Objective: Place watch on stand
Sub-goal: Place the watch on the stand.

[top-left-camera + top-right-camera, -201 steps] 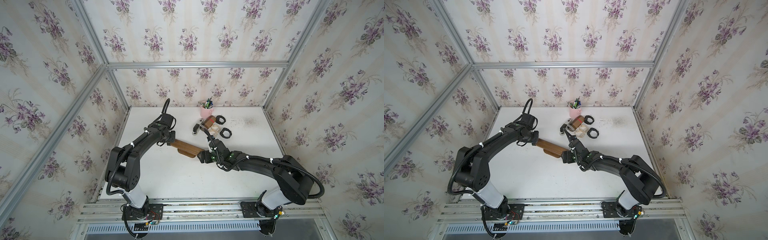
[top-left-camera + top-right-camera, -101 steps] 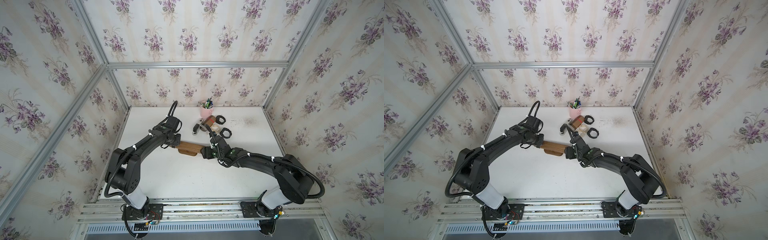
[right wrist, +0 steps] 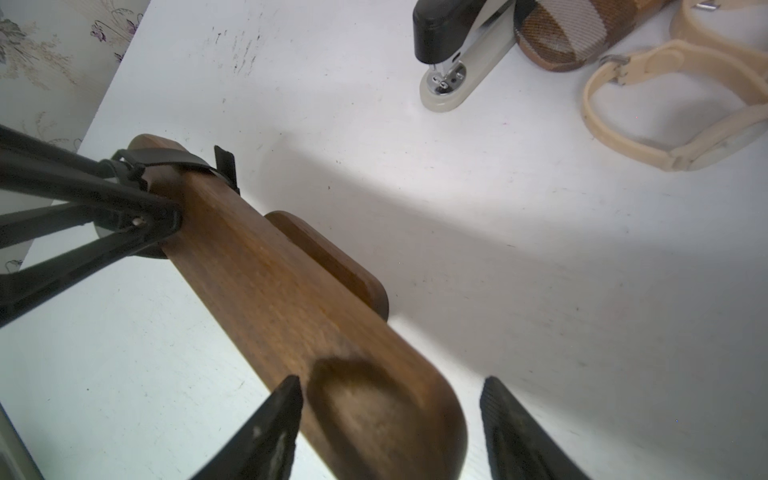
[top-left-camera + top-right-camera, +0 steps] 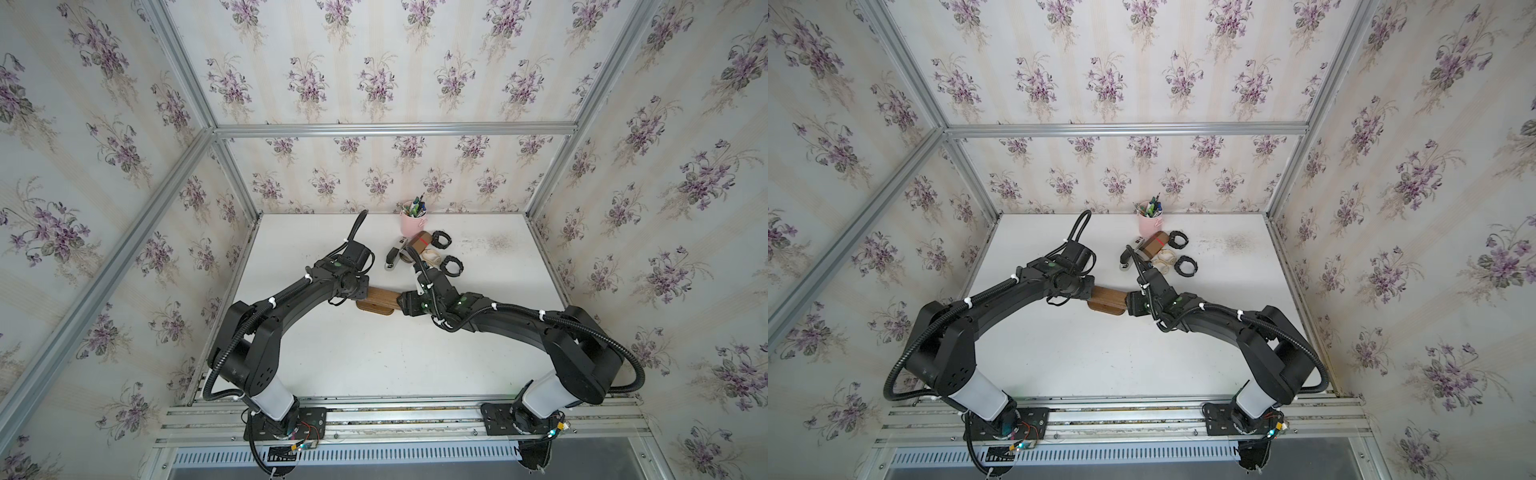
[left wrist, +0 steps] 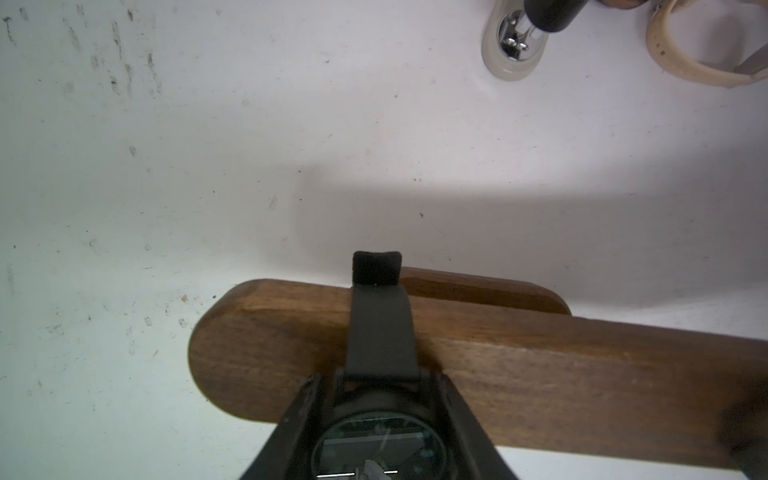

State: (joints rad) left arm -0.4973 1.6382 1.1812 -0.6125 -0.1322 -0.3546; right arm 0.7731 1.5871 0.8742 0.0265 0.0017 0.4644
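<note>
Black rubber is lying across the top of the wooden bar: the watch (image 5: pixel 380 357) appears to be looped over one rounded end of the stand (image 4: pixel 380 297), with its case pinched between the jaws of the left gripper (image 5: pixel 376 386), which is clamping it from both sides. Over the last second the stand has been swinging from a slant to lie level across the middle of the frame in both top views, and the left gripper has been moving along it towards the right gripper. At the bar's opposite end the right gripper (image 3: pixel 390 382) has been drawing in and narrowing. Its jaws are standing apart and straddling the rounded tip, one finger close beside the wood and the other clear of it, so they are gripping nothing yet. Judging from this, the watch is already on the bar but sitting near its tip, and the right gripper is probably getting ready to steady the stand so the loop can be pushed further along and released. Around them the white tabletop (image 4: pixel 374 361) is showing dark scuffs. Above the stand in the frame a stapler (image 4: pixel 392 257), a plaid cylinder (image 4: pixel 419 243), a cream watch (image 4: pixel 432 257), two black bands (image 4: pixel 451 266) and a pink cup (image 4: pixel 411 226) of pens are clustering together. Floral wallpaper (image 4: pixel 374 83) on an aluminium frame (image 4: pixel 395 129) is enclosing the cell.
</note>
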